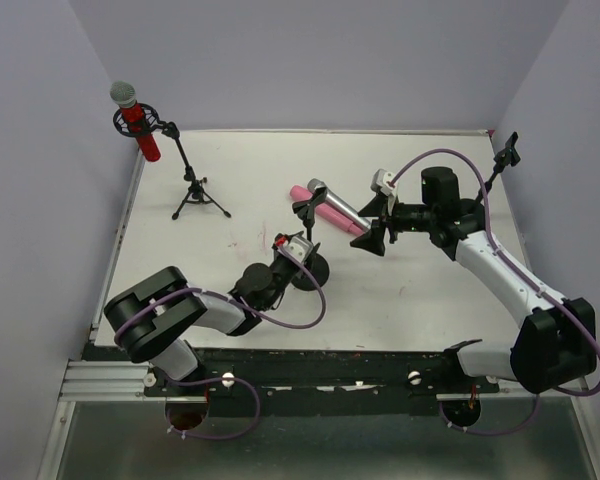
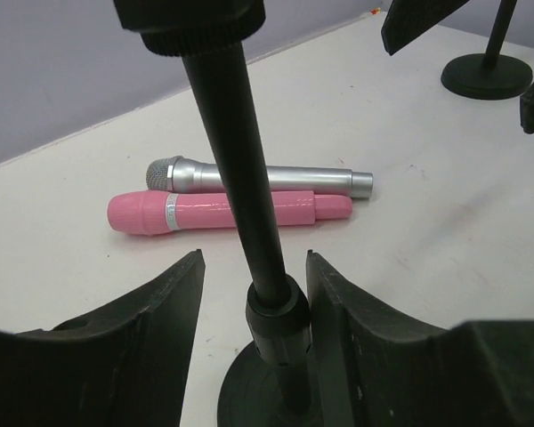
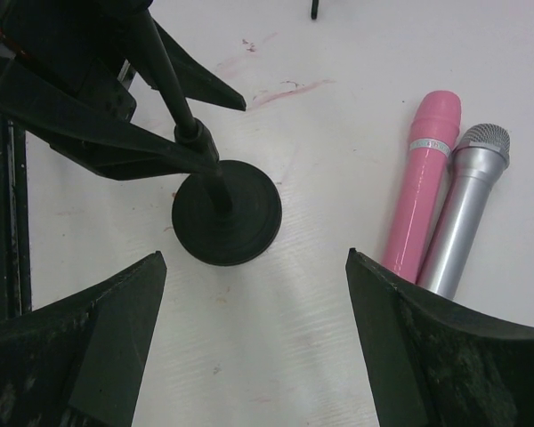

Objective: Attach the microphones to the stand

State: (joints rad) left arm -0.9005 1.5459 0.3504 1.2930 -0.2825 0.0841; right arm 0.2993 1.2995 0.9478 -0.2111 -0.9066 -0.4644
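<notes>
Bright, even light; wrist-view foregrounds seem slightly blurred.

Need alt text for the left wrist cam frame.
The left gripper straddles a black microphone stand well above its round base, jaws not yet closed on it. Behind the stand, a pink microphone and a silver-grey microphone lie side by side on the white table.

The white surface (image 1: 410, 290) has a few faint red marks (image 3: 280, 89) on it. A pink microphone (image 2: 196, 212) and a silver microphone (image 2: 311, 180) lie flat near the middle. They are side by side and touching, with their heads pointing the same way. Near them stands a black round-foot stand (image 3: 240, 227). A three-leg stand (image 1: 200, 197) stands toward the far left corner. A second round-foot stand (image 2: 485, 76) stands at the far right.
</notes>
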